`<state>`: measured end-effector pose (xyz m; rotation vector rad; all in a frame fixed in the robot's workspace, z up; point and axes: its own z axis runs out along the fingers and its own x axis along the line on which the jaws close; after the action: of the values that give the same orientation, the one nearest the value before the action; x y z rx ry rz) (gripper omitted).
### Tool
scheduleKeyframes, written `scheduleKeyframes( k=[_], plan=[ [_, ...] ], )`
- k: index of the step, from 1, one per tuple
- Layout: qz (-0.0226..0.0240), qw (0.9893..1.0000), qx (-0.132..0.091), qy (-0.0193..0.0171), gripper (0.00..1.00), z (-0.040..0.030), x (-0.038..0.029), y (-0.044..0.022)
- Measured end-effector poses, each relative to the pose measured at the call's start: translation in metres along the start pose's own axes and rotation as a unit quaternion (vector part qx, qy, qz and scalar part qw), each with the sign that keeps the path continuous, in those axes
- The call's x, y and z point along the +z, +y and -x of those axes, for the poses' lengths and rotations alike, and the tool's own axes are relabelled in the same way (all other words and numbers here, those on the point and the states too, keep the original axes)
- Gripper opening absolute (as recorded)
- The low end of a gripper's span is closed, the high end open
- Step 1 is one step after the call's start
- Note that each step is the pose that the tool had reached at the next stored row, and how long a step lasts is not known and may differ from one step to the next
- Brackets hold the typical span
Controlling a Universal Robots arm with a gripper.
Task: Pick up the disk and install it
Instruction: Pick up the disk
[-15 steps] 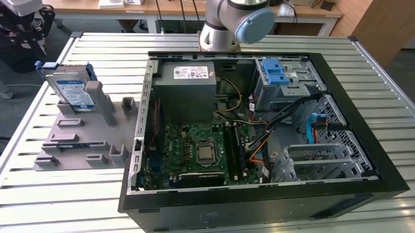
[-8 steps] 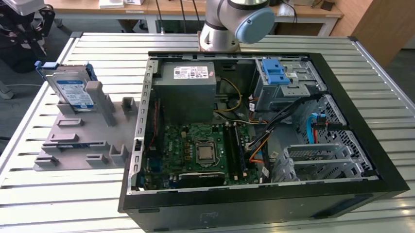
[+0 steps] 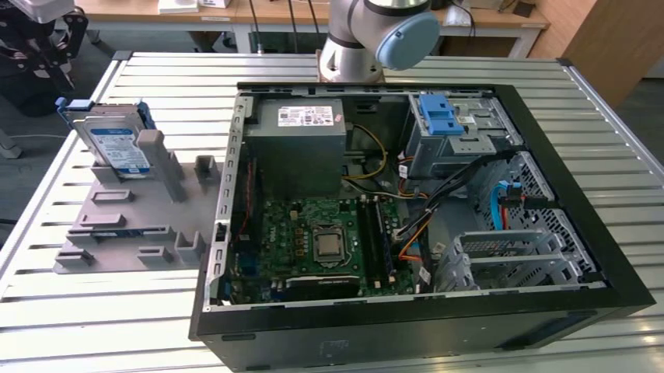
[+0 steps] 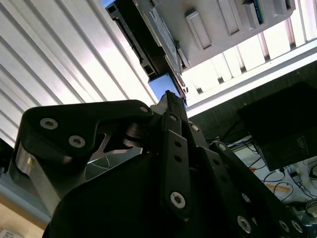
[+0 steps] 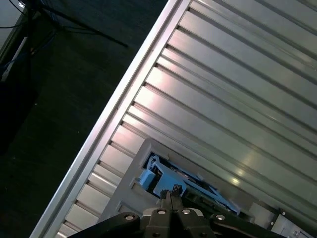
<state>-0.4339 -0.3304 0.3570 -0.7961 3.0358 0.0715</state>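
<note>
Disk (image 3: 112,144) and gripper (image 5: 172,191) are not yet in contact. The gripper's fingertips are pressed together with nothing between them. In the first wrist view they point at a thin blue-edged strip just beyond them. I take that strip to be the disk's upper edge seen from above, so the disk probably lies straight ahead of the fingertips along the gripper's own axis. The strip runs across that axis, and the closed tips sit near one end of it, not over its middle.

In the exterior view the disk stands on edge in a grey holder (image 3: 135,225) on the table (image 3: 104,334). The holder is just beside the case (image 3: 415,326), on the exterior view's left. The disk's long axis is roughly upright, and it sits on the side of the holder away from the case. A silver cage (image 3: 446,124) with a blue latch is inside the case, well apart from the disk.
</note>
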Motion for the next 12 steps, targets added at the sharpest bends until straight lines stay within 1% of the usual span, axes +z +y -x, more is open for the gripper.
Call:
scheduleKeyframes(
  k=[6,12],
  plan=[
    [0.0003,0.9998,-0.018,0.0008,0.11,0.0000,0.0000,0.0000],
    [0.0005,0.9993,-0.038,0.0016,0.11,0.0000,0.0000,0.0000]
  ],
)
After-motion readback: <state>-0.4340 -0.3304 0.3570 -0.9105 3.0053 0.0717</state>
